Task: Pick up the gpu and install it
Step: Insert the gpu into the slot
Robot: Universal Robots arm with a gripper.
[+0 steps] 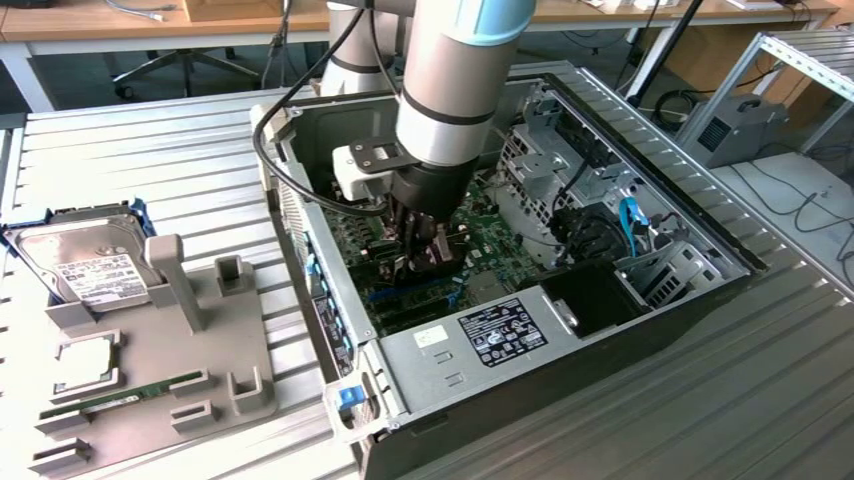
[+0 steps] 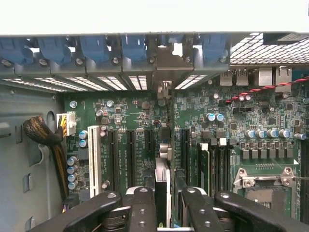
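Observation:
My gripper (image 1: 424,252) reaches down into the open computer case (image 1: 441,385), low over the green motherboard (image 2: 125,116). In the wrist view the gpu (image 2: 163,176) is seen edge-on, standing upright between my black fingers (image 2: 142,208), which are shut on it. The card lines up with the long expansion slots, and its silver bracket end (image 2: 166,58) is against the case's rear slot openings. I cannot tell whether its lower edge is seated in a slot. From the exterior view the gpu (image 1: 435,264) is a dark shape under the gripper.
A row of blue slot latches (image 2: 96,48) lines the rear wall. A braided cable bundle (image 2: 43,133) and a blue cable (image 1: 627,225) lie inside the case. On the exterior view's left, a grey holder (image 1: 200,350) carries a hard drive (image 1: 87,265) and a memory stick (image 1: 127,392).

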